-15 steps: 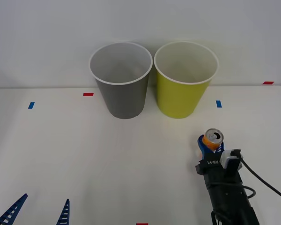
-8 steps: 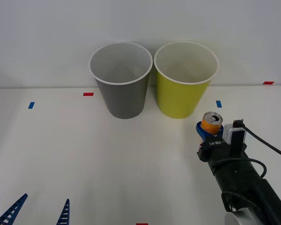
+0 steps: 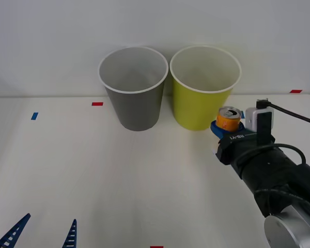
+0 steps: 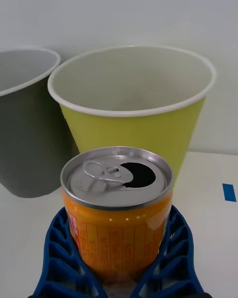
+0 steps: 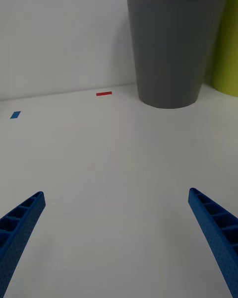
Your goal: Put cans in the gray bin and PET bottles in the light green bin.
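the white table (image 3: 67, 170) carries 2 round tapered plastic bins with white rims, standing close side by side near the back wall: the dark gray bin (image 3: 134, 89) on my left and the yellow-green bin (image 3: 204, 88) on my right. i see nothing lying inside either one.

my right gripper (image 4: 119, 251) is clenched on the small slim orange drink can with the silver top (image 3: 228, 119), its blue ribbed fingers (image 4: 62, 248) wrapped around the lower body. the can is upright and off the table, just in front of the yellow-green bin and beside its right wall, well apart from the gray bin.

here is my worry. the can belongs in the gray bin, but the nearest mouth is the wrong one. if i release too early on the way across, it falls into the yellow-green bin. i also judge the can sits lower than both rims, so a sideways move without more lift could knock the yellow-green bin over or push it against the gray one. the tab hole is open, so tilting may spill any rest of drink.

my left gripper (image 5: 116, 238) waits low at the near left of the table, fingers spread wide and holding nothing.
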Controlling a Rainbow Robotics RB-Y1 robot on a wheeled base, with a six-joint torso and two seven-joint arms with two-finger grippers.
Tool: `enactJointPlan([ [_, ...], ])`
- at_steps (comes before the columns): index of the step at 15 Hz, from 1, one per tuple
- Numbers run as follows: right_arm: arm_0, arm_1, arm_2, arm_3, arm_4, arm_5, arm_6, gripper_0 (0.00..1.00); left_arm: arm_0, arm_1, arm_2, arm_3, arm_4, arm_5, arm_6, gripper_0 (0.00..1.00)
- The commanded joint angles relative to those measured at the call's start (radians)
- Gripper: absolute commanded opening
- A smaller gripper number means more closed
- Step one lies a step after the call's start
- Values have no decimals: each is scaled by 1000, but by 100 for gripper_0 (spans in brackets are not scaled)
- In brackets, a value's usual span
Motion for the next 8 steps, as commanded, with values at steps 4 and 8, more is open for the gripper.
enactJointPlan([
  [4,-353,-4,82,-53,136,344,-228,0,0,0,0,0,0,0,0,100],
  [8,-503,-14,114,-39,133,429,-326,0,0,0,0,0,0,0,0,100],
])
